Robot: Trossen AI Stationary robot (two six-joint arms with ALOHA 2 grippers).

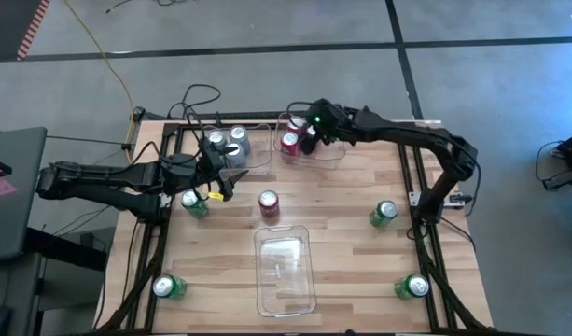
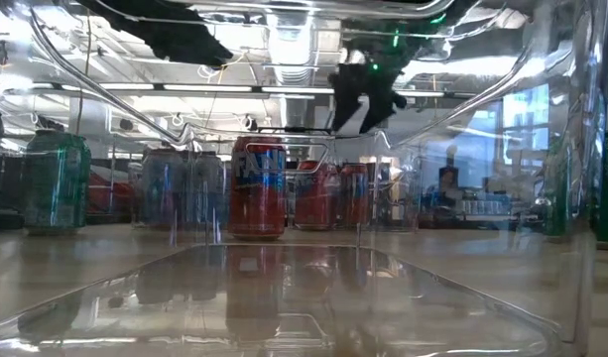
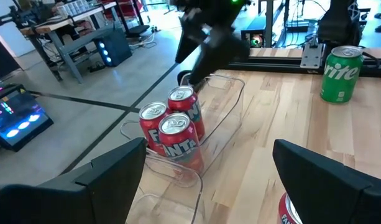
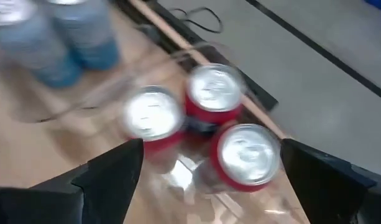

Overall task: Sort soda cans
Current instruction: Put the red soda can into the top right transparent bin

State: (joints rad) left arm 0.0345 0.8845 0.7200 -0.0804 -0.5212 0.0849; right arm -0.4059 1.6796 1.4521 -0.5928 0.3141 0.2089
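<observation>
Three red cans (image 1: 290,142) stand in a clear bin (image 1: 334,152) at the table's far side, also in the left wrist view (image 3: 174,130) and right wrist view (image 4: 212,93). My right gripper (image 1: 306,138) hovers open just above them (image 4: 212,149). Silver-grey cans (image 1: 227,144) stand in a second bin to their left. One red can (image 1: 269,203) stands alone mid-table. My left gripper (image 1: 231,180) is open (image 3: 209,152), high over the table between the silver cans and a green can (image 1: 194,203), and faces the red cans' bin.
An empty clear bin (image 1: 286,271) lies at the near middle. Three more green cans stand on the table: right of centre (image 1: 383,215), near-left corner (image 1: 169,287), near-right corner (image 1: 416,287). Black frame rails run along the table's left and right edges. Cables lie beyond the far edge.
</observation>
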